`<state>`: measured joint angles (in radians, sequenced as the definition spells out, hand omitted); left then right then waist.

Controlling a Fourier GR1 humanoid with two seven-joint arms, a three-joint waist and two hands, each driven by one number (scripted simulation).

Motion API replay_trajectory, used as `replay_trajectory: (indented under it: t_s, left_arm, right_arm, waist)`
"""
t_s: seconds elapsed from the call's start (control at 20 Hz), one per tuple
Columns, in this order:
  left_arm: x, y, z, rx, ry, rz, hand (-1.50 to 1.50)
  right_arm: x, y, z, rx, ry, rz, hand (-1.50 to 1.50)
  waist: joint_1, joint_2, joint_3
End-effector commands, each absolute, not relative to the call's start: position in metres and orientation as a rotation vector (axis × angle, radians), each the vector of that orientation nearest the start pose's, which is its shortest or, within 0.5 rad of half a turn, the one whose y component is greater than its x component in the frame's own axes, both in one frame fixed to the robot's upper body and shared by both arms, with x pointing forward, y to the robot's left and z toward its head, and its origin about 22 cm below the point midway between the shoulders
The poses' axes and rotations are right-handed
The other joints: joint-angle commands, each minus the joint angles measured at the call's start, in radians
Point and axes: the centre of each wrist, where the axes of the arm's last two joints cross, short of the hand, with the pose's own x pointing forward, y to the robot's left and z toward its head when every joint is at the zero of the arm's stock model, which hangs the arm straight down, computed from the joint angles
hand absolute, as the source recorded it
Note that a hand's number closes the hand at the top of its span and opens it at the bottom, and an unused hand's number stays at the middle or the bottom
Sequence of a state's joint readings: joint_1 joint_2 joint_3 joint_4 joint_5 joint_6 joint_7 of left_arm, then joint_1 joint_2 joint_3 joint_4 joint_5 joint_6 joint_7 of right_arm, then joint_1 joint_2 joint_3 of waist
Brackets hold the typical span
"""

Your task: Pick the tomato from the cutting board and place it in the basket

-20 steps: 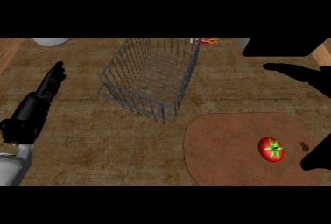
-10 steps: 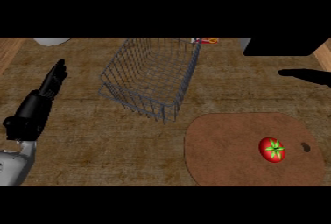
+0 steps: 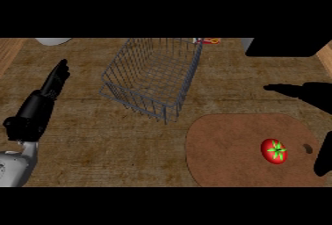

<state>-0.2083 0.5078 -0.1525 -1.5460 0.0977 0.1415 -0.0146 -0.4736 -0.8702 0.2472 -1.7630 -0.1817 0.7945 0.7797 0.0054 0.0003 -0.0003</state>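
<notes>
Tomato [image 3: 275, 150]: on cutting board [image 3: 227, 149], near right. Basket [image 3: 153, 77]: far centre. R hand [image 3: 304, 91]: fingers spread, now back over board's right edge; grasp pending. L hand [image 3: 45, 94]: straight-fingered, resting left.

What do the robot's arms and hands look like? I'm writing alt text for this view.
The left hand is black and slender, with jointed segments, on a black wrist that meets a light grey forearm. The right hand shows only as a flat black shape at the view's right edge. No cables or markings are visible.
</notes>
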Motion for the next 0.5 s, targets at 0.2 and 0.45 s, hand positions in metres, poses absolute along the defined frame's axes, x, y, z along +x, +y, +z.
replay_trajectory:
  t_s: [0.2, 0.45]
  left_arm:
    - [0.285, 0.302, 0.070, 0.307, -1.723, -0.366, 0.00]
    - [0.292, 0.300, 0.078, 0.303, -1.723, -0.373, 0.00]
  right_arm:
    - [0.294, -0.267, 0.173, -0.453, -0.746, 1.448, -1.50]
    - [0.286, -0.283, 0.149, -0.465, -0.747, 1.437, -1.50]
  waist:
    - [-0.001, 0.000, 0.000]
    - [-0.005, 0.000, 0.000]
